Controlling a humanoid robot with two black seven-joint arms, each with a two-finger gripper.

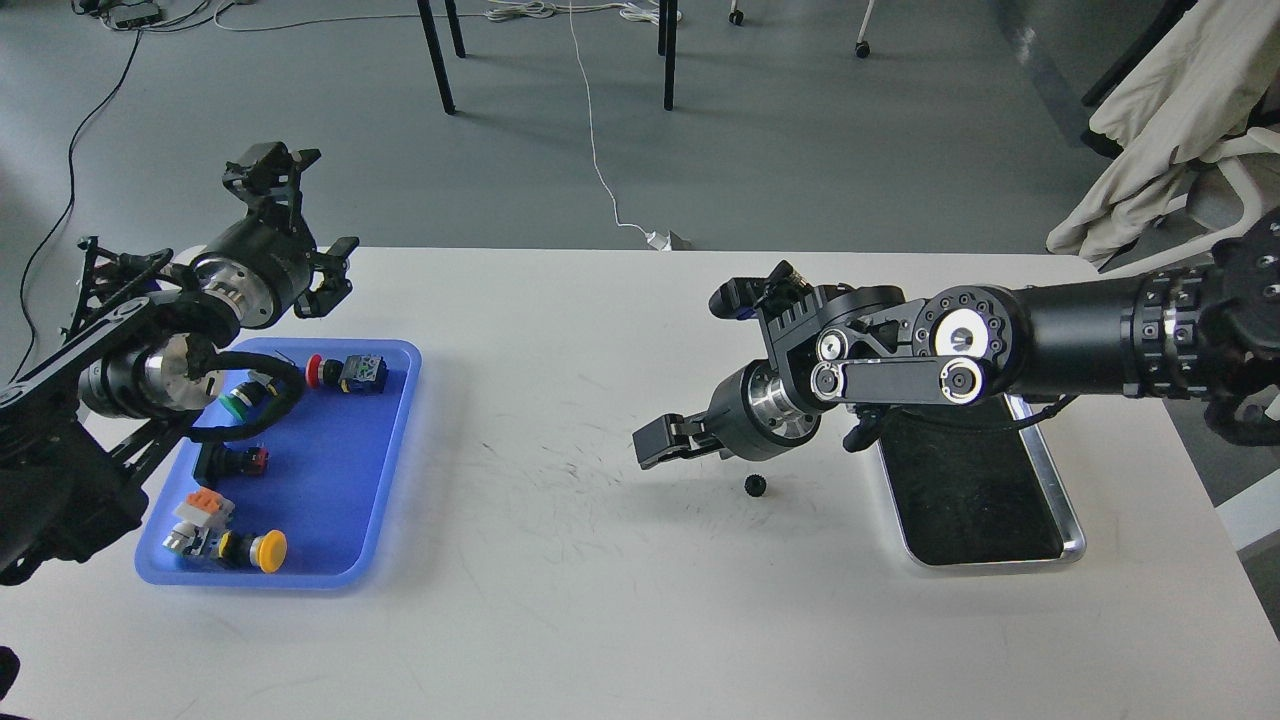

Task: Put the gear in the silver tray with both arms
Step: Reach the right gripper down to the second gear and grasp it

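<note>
The gear is a small black cog lying on the white table, left of the silver tray. The tray lies at the right with a dark mirror-like base, and my right arm covers its far end. My right arm reaches in from the right. Its gripper hangs low just left of and slightly behind the gear, apart from it. It is seen side-on, so its fingers cannot be told apart. My left gripper is open and empty, raised above the table's far left corner, behind the blue tray.
A blue plastic tray at the left holds several push-buttons and switches. The white table's far edge runs behind both grippers. Chair legs and cables are on the floor beyond it. A beige cloth hangs at the far right.
</note>
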